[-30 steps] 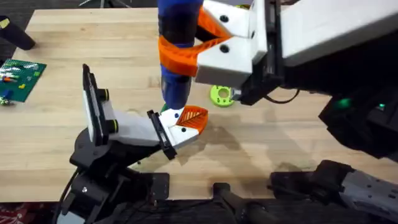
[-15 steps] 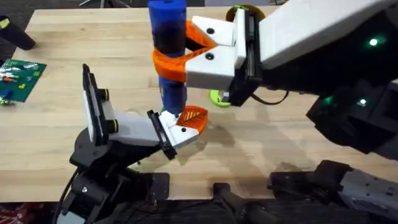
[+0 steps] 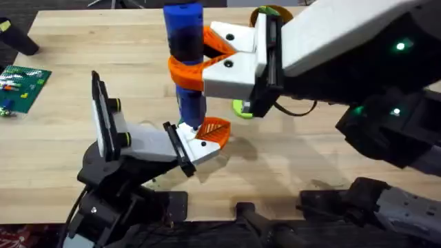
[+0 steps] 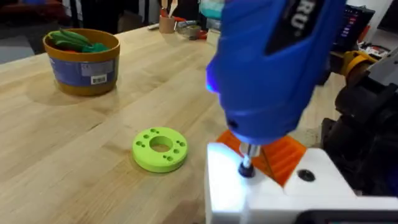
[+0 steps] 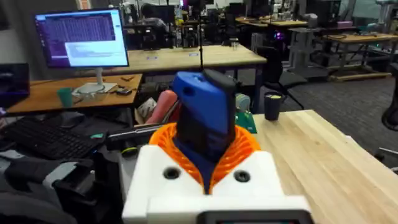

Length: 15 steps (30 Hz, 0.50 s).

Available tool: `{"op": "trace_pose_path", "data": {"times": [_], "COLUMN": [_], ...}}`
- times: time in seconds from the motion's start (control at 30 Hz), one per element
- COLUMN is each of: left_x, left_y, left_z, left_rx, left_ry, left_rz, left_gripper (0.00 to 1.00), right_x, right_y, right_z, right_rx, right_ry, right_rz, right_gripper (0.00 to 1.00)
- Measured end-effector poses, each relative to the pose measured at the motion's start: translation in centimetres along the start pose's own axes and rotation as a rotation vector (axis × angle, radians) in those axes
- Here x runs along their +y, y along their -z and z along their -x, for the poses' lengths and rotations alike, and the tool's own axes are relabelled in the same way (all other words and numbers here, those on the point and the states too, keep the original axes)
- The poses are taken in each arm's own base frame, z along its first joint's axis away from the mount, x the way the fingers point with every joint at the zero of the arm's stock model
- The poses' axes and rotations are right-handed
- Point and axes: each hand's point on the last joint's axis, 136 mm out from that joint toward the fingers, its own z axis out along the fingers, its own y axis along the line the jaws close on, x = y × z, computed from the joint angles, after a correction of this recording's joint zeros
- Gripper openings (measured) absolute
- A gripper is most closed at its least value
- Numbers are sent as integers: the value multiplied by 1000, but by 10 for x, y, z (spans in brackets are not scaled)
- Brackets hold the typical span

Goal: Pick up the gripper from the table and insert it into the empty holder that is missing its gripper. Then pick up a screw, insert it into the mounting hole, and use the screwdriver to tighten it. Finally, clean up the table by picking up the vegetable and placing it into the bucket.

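Screw-tightening step: right claw (image 3: 196, 65) clamped on upright screwdriver (image 3: 186, 62), bit on screw (image 4: 246, 168) in gripper (image 3: 212, 132) base. Left claw's state — closed. Next: vegetable (image 4: 160, 149) into bucket (image 4: 82, 60).

Plastic parts on pale wood

We see a smooth, matt wooden table (image 3: 331, 148) with visible grain, a glossy blue plastic screwdriver (image 4: 273, 68) with a small metal tip, a matt lime-green plastic ring (image 4: 160, 148), and a ribbed orange plastic gripper (image 3: 215, 131) on its smooth white base.
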Motion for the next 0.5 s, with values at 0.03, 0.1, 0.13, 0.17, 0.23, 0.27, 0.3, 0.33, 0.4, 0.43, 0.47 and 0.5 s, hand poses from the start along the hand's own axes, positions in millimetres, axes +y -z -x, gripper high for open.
{"op": "trace_pose_path", "data": {"times": [0.03, 0.1, 0.13, 0.17, 0.23, 0.27, 0.3, 0.33, 0.4, 0.43, 0.47, 0.5], "left_x": [0, 0, 0, 0, 0, 0, 0, 0, 0, 0, 0, 0], "left_y": [0, 0, 0, 0, 0, 0, 0, 0, 0, 0, 0, 0], "left_z": [0, 0, 0, 0, 0, 0, 0, 0, 0, 0, 0, 0], "left_rx": [0, 0, 0, 0, 0, 0, 0, 0, 0, 0, 0, 0], "left_ry": [0, 0, 0, 1, 1, 1, 1, 1, 1, 1, 1, 1], "left_rz": [0, 0, 0, 0, 0, 0, 0, 0, 0, 0, 0, 0], "left_gripper": [11, 11, 11, 11, 11, 11, 11, 11, 11, 11, 11, 11], "right_x": [0, -1, -1, -1, -1, -1, -1, -2, -1, -2, -2, -2], "right_y": [0, -1, -1, -1, -2, -2, -2, -2, -1, -2, -2, -2], "right_z": [-1, -2, -2, -3, -3, -3, -3, -3, -3, -3, -3, -3], "right_rx": [1, 4, 5, 5, 5, 5, 5, 6, 6, 6, 6, 7], "right_ry": [-1, -2, -3, -4, -4, -4, -4, -4, -4, -4, -4, -5], "right_rz": [-1, -1, -1, -1, -1, -1, -1, -1, -1, -1, -1, -1], "right_gripper": [33, 33, 33, 33, 33, 33, 33, 33, 33, 33, 33, 33]}}
